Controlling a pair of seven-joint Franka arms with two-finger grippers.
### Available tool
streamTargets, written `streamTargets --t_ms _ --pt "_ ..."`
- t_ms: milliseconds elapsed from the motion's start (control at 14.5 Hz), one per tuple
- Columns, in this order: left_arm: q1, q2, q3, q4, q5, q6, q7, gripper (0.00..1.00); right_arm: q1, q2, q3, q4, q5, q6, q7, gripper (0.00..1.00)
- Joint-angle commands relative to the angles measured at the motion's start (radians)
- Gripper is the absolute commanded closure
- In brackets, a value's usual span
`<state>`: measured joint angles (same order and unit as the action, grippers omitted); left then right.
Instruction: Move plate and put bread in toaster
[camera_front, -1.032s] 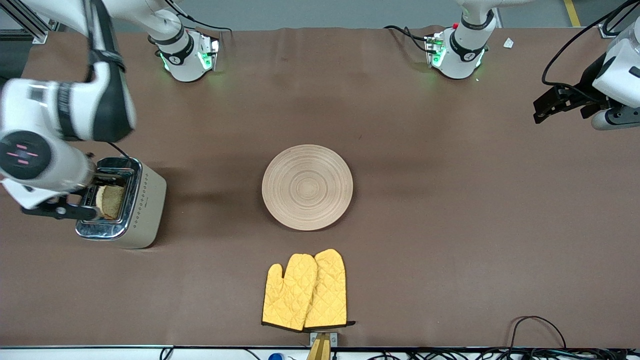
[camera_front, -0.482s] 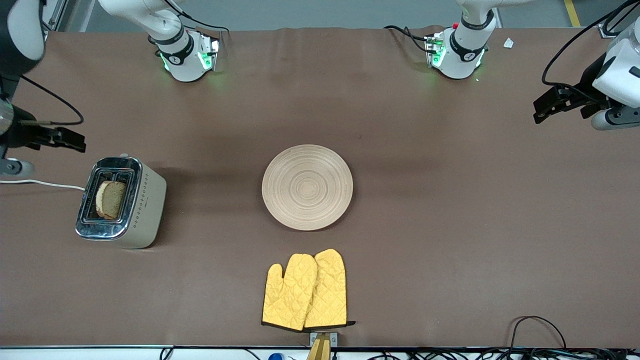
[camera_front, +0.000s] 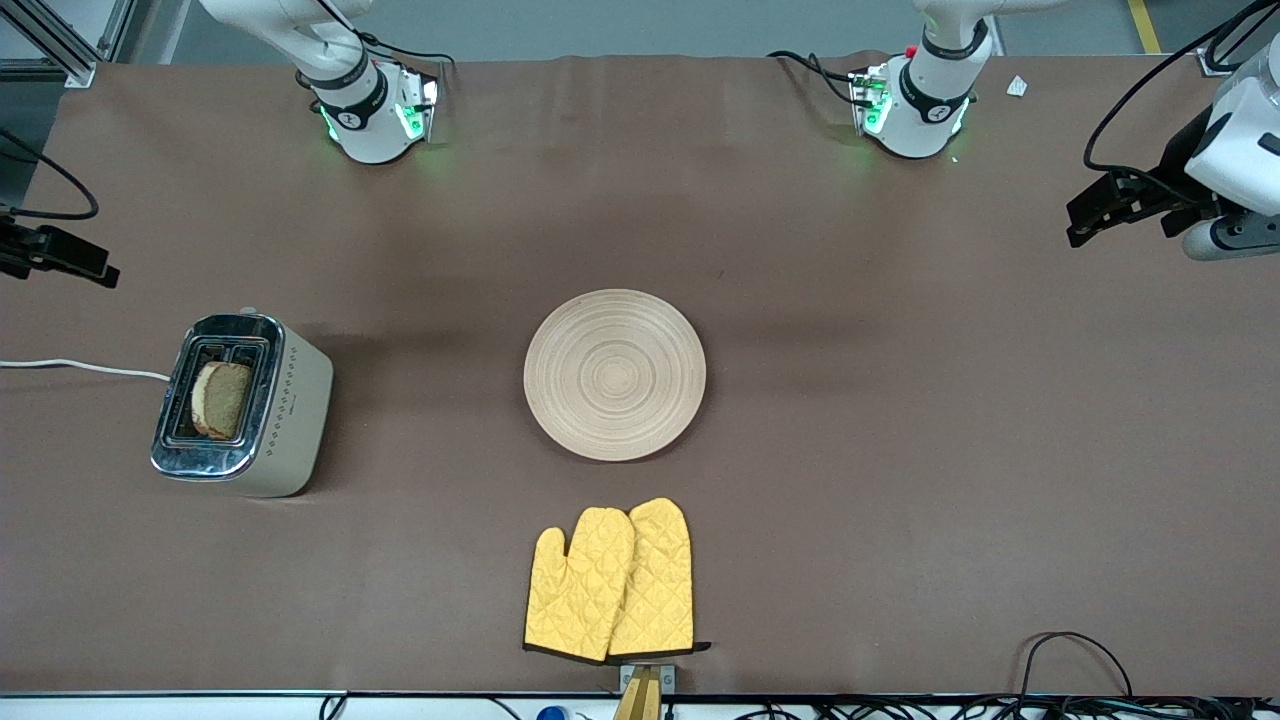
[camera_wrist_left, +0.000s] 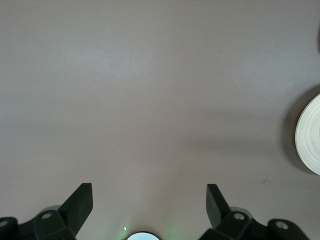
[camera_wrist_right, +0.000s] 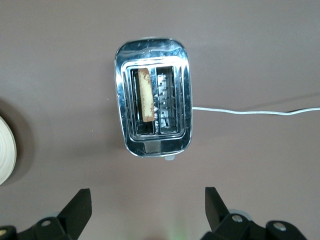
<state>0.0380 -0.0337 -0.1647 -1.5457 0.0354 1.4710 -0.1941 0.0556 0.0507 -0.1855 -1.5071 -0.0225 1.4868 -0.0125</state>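
While upright, bread (camera_front: 221, 400) edge-up in toaster (camera_front: 243, 404)

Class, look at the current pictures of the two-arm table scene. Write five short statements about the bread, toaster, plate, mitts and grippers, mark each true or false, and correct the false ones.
1. The bread stands in a slot of the toaster. True.
2. The plate holds the bread. False: the plate is bare.
3. The right gripper is shut on the bread. False: it is open, high above the toaster, holding nothing.
4. The yellow mitts lie nearer the front camera than the plate. True.
5. The left gripper grips the plate. False: it is open over bare table at the left arm's end, where that arm waits.
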Motion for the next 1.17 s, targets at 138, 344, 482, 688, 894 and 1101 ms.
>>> streamTargets --t_ms 138,344,482,688,894,1101 --pt "0.003 0.018 -0.003 0.032 -0.003 -0.006 0.008 0.0 -0.1 -0.098 0.099 -0.082 0.061 0.041 0.022 0.0" --pt "0.002 0.025 -0.003 0.036 -0.009 -0.006 0.007 0.0 -0.135 -0.158 0.144 -0.168 0.084 0.099 0.026 0.0" --pt "0.003 0.025 -0.003 0.036 -0.011 -0.006 0.008 0.0 -0.172 -0.195 0.199 -0.217 0.082 0.122 0.026 0.0" --pt "0.003 0.025 -0.003 0.036 -0.012 -0.008 0.008 0.0 -0.168 -0.192 0.202 -0.206 0.075 0.096 0.026 0.0" --pt "0.002 0.025 -0.003 0.038 -0.011 -0.021 0.007 0.0 -0.172 -0.186 0.198 -0.167 0.073 0.095 0.022 0.0" --pt "-0.004 0.026 -0.004 0.044 -0.006 -0.027 0.004 0.0 -0.163 -0.161 0.196 -0.114 0.058 0.087 0.014 0.0"
